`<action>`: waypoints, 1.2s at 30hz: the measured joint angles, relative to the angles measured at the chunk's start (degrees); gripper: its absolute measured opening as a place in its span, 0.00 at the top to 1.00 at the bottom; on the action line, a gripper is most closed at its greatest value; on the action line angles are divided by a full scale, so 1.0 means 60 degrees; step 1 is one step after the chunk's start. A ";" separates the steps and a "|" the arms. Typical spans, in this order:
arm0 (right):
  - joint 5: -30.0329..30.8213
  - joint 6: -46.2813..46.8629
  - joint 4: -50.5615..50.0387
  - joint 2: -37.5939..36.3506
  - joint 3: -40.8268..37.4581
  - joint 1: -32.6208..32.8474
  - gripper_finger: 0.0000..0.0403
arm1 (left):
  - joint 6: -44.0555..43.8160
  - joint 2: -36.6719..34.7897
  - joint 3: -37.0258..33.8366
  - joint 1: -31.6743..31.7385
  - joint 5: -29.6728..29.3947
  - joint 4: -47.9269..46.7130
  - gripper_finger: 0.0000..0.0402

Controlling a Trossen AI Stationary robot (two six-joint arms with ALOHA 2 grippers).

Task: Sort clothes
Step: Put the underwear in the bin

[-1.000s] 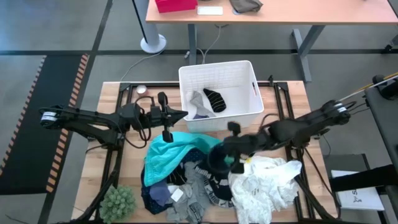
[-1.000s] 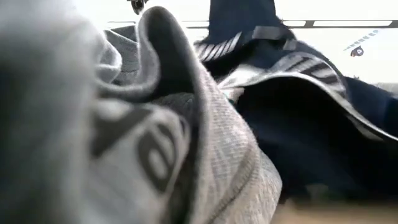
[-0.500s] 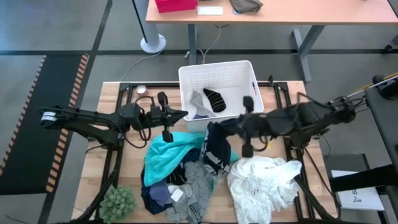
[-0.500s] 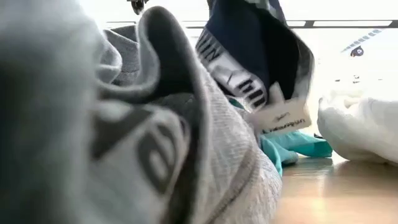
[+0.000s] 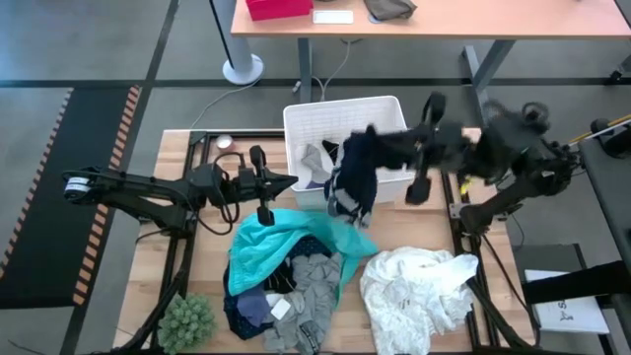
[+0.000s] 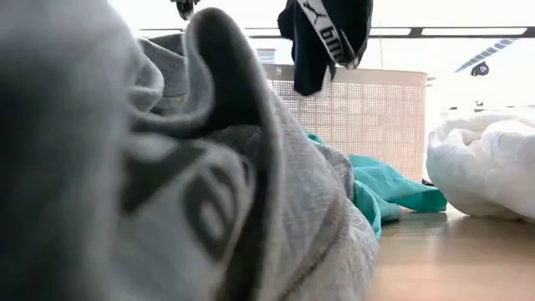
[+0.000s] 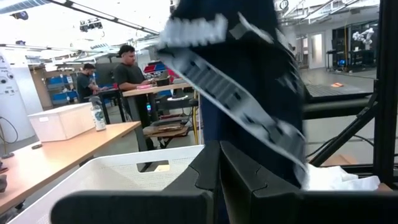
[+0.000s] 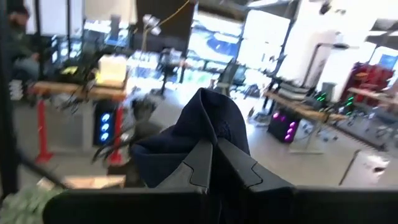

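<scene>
Since the earlier frame, the right arm has swung from above the clothes pile toward the bin, carrying a dark garment that then lay among the heap and now hangs clear of it.

Table [image 5: 177, 258]: wooden, holding everything below. White garment [image 5: 419, 296]: large, crumpled, near the table's front on the right arm's side. Clothes pile [image 5: 286, 281]: teal piece on top, grey and navy patterned items beneath, just beside the white garment. White bin [image 5: 394, 133]: at the table's far edge, a striped sock [image 5: 312, 163] visible inside. Plant [image 5: 187, 320]: front corner, not part of the sorting.

Right gripper [image 8: 214, 163]: fingers pinched together on the dark garment [image 5: 357, 173], which dangles over the bin's near wall; dark lettering shows on its white band in the low view. Left gripper [image 5: 288, 180]: fingers together, empty, hovering beside the bin above the pile's far edge.

Judgement: the garment is light, limp and will drape and swing; a pinch at a bunched fold or the band should hold best, since a single loose layer may slip.
</scene>
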 joint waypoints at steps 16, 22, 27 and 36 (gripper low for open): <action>0.0525 -0.1742 0.2175 0.0004 0.1071 -0.2149 1.00 | 0.0000 0.0000 0.0000 0.0003 -0.0007 0.0000 1.00; 0.0551 -0.1708 0.2220 0.0148 0.0991 -0.3305 1.00 | 0.0000 0.0000 0.0000 0.0001 -0.0007 0.0000 1.00; 0.0446 -0.1348 0.2033 0.0589 0.0976 -0.4250 1.00 | 0.0000 0.0000 0.0000 0.0003 -0.0007 -0.0014 1.00; 0.0374 -0.0662 -0.0094 0.1660 0.0975 -0.5050 1.00 | 0.0000 0.0000 0.0000 0.0000 -0.0007 -0.0084 1.00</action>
